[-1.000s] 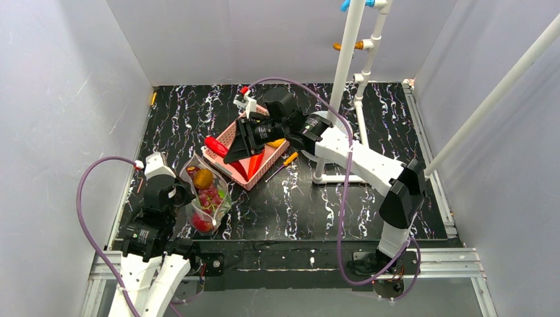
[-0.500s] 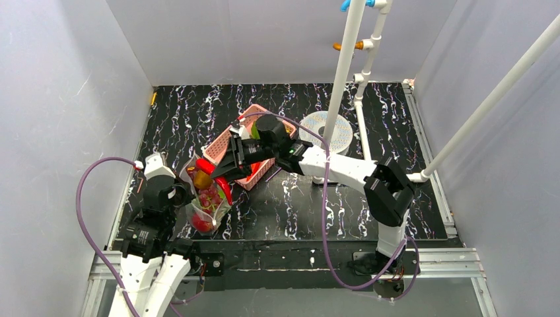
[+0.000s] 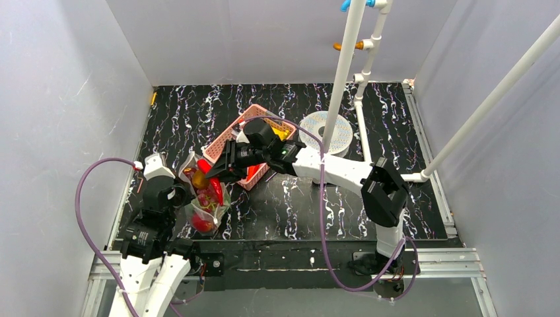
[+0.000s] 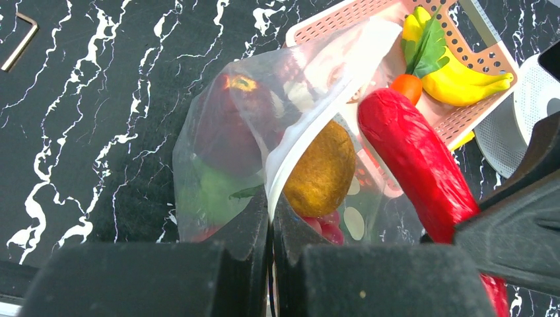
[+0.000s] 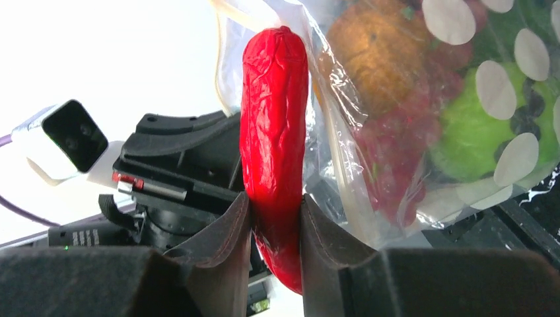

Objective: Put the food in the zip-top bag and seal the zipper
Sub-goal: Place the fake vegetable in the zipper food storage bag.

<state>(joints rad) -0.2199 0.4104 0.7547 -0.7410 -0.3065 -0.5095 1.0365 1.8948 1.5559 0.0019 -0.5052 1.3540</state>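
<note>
The bag (image 4: 198, 132) is thin clear plastic, glossy and creased. The chili (image 5: 274, 132) looks shiny, wrinkled plastic; the brown fruit (image 4: 320, 172) matt and grainy. The basket (image 4: 485, 59) is pink plastic, the tabletop (image 4: 99, 99) smooth.

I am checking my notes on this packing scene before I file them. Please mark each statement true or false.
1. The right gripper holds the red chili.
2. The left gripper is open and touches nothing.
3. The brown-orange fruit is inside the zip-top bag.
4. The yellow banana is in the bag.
1. The right gripper holds the red chili. True.
2. The left gripper is open and touches nothing. False: it is shut on the mouth edge of the zip-top bag.
3. The brown-orange fruit is inside the zip-top bag. True.
4. The yellow banana is in the bag. False: it lies in the pink basket.
</note>
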